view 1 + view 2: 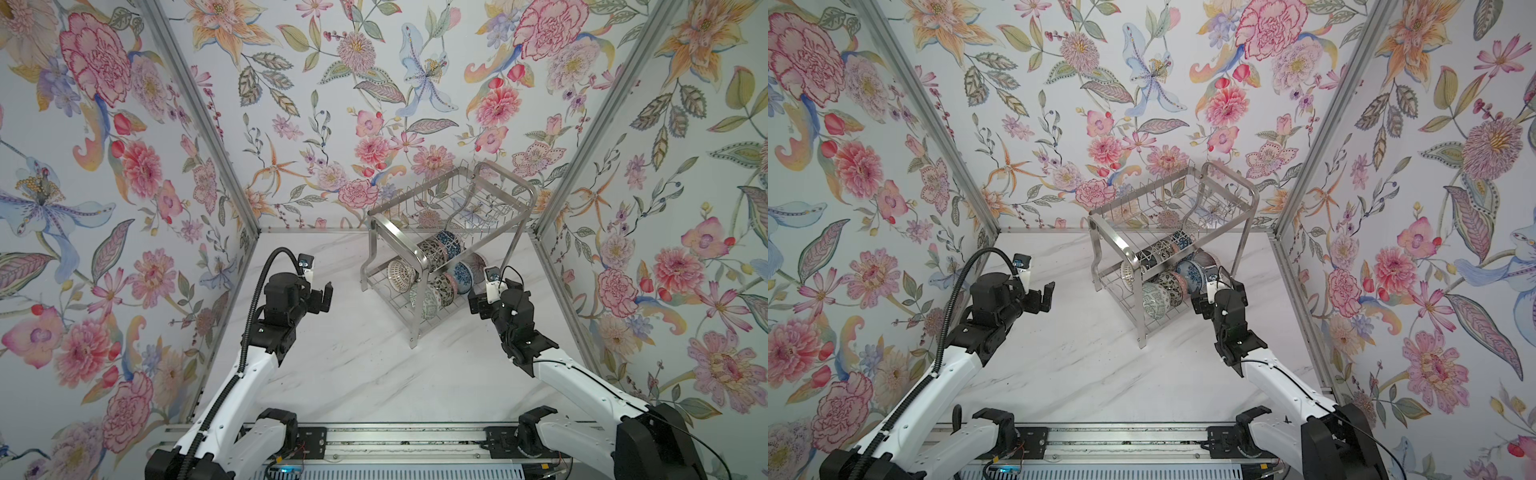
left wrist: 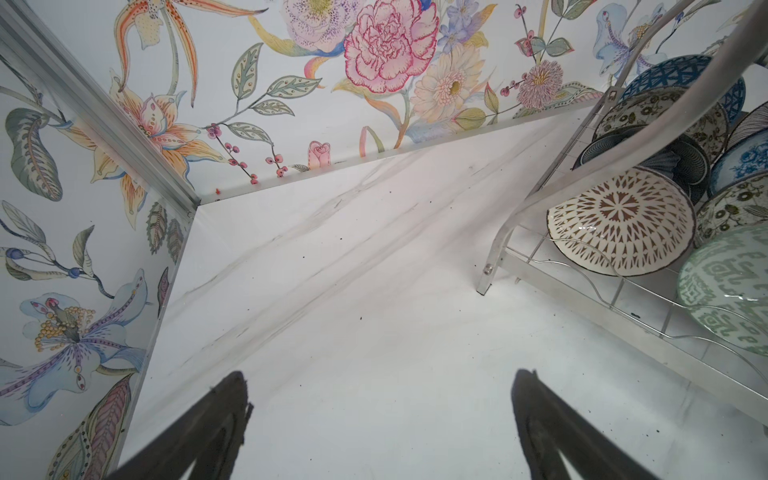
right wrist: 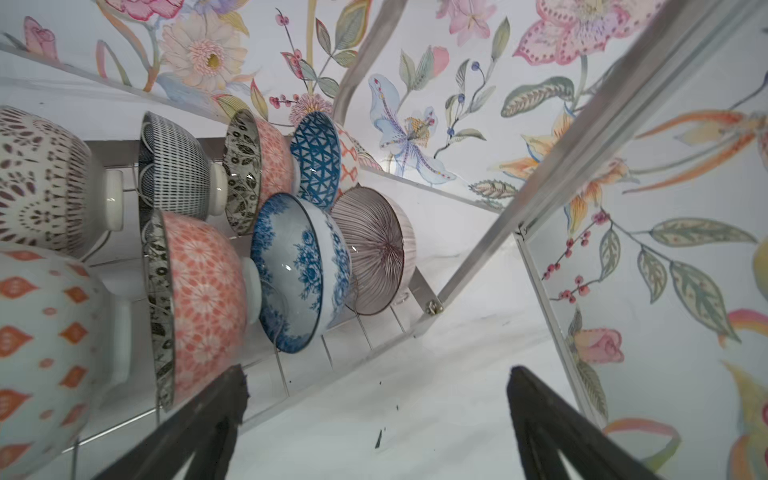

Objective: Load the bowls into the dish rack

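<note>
Bowls [image 3: 299, 270], small round glazed ceramic in mixed patterns: every one I can find stands on edge in the lower tier of the two-tier stainless wire dish rack [image 1: 399, 241]. They sit in two rows between the upright wires. Eight counted from the right wrist view, with blue triangles, blue floral, purple-grey lines and pink among them. More may be hidden behind these.

Upper tier of the rack: bare wire, no bowl seen.

No bowl lies loose beside the rack or in front of it in either top view. Judgement: loading looks finished, or close to it. All that could remain is a bowl out of camera reach.

Left gripper [image 1: 324, 296]: jaws spread wide, nothing between them, well apart from the rack on its left-arm side.
Right gripper [image 1: 477, 302]: jaws also spread and empty, just beside the rack's lower tier at its right corner.

White marble-print tabletop [image 1: 353, 361] under the rack, flat, with a few dark specks [image 3: 379, 438]. Floral wallpaper [image 1: 332, 104] covers the three walls around the rack, joined by aluminium corner posts [image 1: 199, 116]. Both arms mount on a metal rail [image 1: 395, 440] opposite the rack.
</note>
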Tool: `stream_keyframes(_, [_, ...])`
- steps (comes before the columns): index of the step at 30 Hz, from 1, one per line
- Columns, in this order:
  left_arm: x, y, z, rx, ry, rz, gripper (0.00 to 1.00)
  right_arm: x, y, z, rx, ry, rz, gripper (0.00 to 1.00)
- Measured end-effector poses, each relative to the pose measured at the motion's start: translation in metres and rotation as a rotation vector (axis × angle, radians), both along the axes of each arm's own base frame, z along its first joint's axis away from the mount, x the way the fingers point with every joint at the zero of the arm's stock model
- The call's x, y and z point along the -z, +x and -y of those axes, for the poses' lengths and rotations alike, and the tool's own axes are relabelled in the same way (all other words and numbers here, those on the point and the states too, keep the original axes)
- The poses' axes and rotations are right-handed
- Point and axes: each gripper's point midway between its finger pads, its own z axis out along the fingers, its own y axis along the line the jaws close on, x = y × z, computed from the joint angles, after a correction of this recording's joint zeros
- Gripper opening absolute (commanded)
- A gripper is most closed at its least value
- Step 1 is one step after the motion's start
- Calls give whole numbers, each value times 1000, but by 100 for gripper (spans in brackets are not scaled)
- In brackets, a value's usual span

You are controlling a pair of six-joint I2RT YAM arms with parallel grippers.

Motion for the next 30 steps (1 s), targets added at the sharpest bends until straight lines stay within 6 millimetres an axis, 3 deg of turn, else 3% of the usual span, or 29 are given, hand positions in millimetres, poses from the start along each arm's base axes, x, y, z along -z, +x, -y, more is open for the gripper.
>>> stream_keyframes(4, [-6, 3, -1, -9, -3, 31, 99, 18, -2, 4, 0, 36, -36, 99])
stream_keyframes(16, [1, 2, -3, -18, 5, 34, 99, 12, -7, -18, -113, 106, -48, 99])
stream_keyframes(19, [4, 1, -5, -22, 24, 26, 99, -7, -19, -42, -225, 144, -37, 99])
stream_keyframes(24, [8, 0, -6, -15, 47, 12, 99, -42, -61, -111, -525, 153, -29, 99])
stream_keyframes(27, [9, 1, -5, -12, 51, 9, 99, -48, -85, -145, -676, 127, -63, 99])
stream_keyframes(30, [10, 1, -5, -7, 57, 5, 99, -41, -102, -171, -788, 103, -119, 99])
